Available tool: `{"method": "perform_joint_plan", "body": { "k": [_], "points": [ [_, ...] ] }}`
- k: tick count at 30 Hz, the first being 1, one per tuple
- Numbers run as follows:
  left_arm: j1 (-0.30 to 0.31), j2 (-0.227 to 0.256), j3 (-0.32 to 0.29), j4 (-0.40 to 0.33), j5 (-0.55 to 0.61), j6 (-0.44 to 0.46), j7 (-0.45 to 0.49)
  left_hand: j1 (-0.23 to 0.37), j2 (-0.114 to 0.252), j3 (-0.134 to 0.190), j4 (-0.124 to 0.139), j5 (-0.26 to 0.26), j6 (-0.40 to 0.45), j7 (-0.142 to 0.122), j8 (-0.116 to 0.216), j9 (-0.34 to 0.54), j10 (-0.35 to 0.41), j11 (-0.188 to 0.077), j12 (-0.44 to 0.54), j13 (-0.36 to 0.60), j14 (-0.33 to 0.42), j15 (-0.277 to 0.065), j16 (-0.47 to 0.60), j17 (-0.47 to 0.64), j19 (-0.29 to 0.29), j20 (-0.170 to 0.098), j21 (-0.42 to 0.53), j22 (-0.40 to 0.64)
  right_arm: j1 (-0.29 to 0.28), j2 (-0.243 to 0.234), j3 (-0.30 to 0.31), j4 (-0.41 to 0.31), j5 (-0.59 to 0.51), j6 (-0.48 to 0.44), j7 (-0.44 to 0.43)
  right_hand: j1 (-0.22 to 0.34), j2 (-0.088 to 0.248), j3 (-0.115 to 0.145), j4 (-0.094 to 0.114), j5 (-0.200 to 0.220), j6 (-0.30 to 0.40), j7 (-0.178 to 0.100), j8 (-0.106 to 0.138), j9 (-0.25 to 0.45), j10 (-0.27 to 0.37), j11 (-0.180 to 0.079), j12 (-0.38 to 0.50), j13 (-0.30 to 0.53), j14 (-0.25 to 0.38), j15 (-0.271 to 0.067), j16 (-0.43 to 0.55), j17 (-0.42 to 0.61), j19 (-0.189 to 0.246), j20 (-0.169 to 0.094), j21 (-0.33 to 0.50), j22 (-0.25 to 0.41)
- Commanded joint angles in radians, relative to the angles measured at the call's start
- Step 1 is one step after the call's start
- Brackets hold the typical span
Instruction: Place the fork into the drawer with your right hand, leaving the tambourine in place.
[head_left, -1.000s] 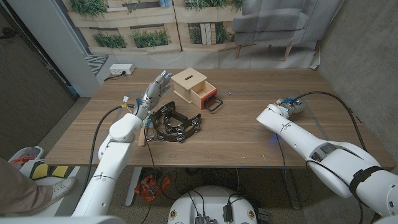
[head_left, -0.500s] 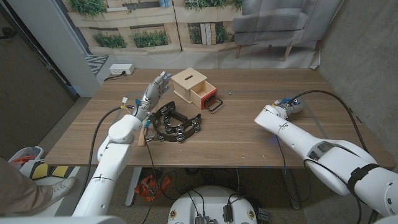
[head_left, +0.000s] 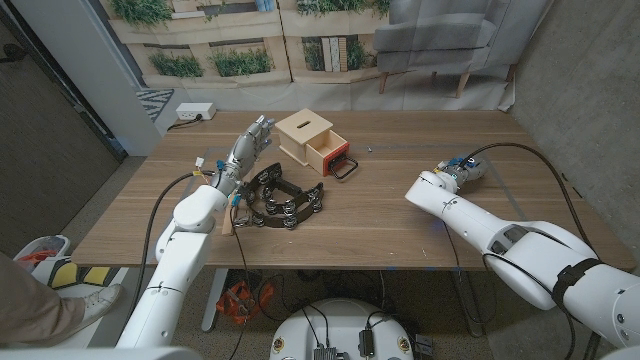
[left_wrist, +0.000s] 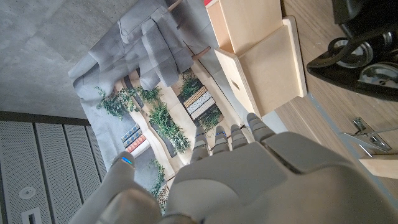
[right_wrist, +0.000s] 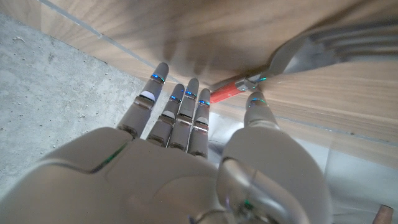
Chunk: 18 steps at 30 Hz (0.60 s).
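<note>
Right hand (head_left: 458, 172) sat at the right side of the table, the nearer hand to the fork by far. Left hand (head_left: 250, 140) was well apart, raised beside the wooden box (head_left: 303, 127) at far left-centre, with its fingers straight and spread and nothing in it.

In the right wrist view the fork (right_wrist: 305, 50) lay on the table just past the right hand's fingertips. Its red handle end was at the fingertips and its metal head ran away on the thumb side. The long axis therefore ran across the line of the fingers, not along it.

Right hand state: fingers (right_wrist: 180, 118) partly curled and close together, thumb (right_wrist: 258, 112) held apart, nothing gripped. The thumb tip looked to be at the fork's neck, though contact could not be confirmed from this angle. In the head view the hand covered the fork, so the fork's heading on the table could not be read there.

The drawer (head_left: 328, 153) stood pulled out of the box, opening toward the near right, well to the left of the fork. The tambourine (head_left: 283, 200) lay just on the near side of it, close to the carry path.
</note>
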Motion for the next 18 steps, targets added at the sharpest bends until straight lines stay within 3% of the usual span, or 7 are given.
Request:
{"method": "perform_joint_plan", "body": {
  "k": [1,18],
  "points": [
    [0.007,-0.004,-0.001,0.0,0.0,-0.005,0.005,0.003,0.005,0.002,-0.009,0.0,0.003,0.0,0.002,0.002,0.009,0.004,0.002,0.003,-0.007,0.006,0.003,0.003,-0.002,0.0,0.004,0.005,0.002,0.024,0.019,0.035,-0.004,0.01,-0.047,0.066,0.013,0.023,-0.001,-0.001,0.035,-0.01,0.014,0.003,0.038,-0.002,0.02,0.009,0.025,-0.077,0.012,0.009,0.023,-0.019,0.011,0.006],
    [0.009,-0.008,-0.001,0.004,0.002,-0.009,0.01,0.002,0.005,0.002,-0.009,0.0,0.003,0.002,0.002,0.002,0.009,0.002,0.002,0.003,-0.006,0.005,0.003,0.003,-0.002,0.0,0.003,0.005,0.003,0.035,0.026,0.059,-0.001,0.023,-0.069,0.192,0.031,0.049,-0.004,-0.012,0.12,-0.034,0.032,0.005,0.116,-0.033,0.057,0.009,0.06,-0.12,0.035,0.03,0.044,-0.05,0.022,0.01]
  ]
}}
